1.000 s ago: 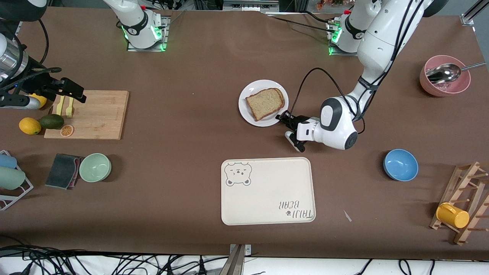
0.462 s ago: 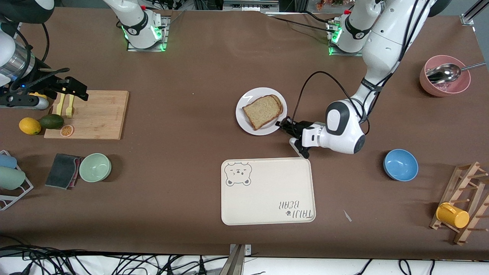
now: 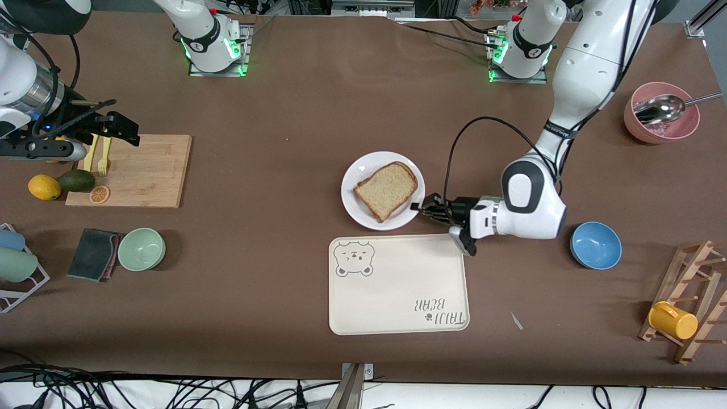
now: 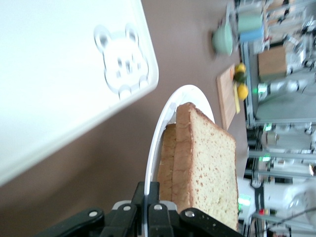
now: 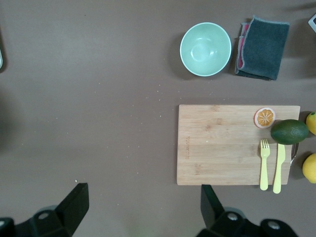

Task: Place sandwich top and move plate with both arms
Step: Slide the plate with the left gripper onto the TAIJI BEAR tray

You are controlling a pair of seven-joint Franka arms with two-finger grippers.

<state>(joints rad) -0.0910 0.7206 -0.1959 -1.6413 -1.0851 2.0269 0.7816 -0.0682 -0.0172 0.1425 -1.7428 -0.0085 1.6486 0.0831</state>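
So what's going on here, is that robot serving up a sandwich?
Pretty much. The left gripper is shut on the rim of the white plate, which carries the sandwich with its top slice already on. The plate is held up in the air near the cream bear tray, on the side away from the front camera. The right gripper waits with its fingers open over the wooden cutting board.
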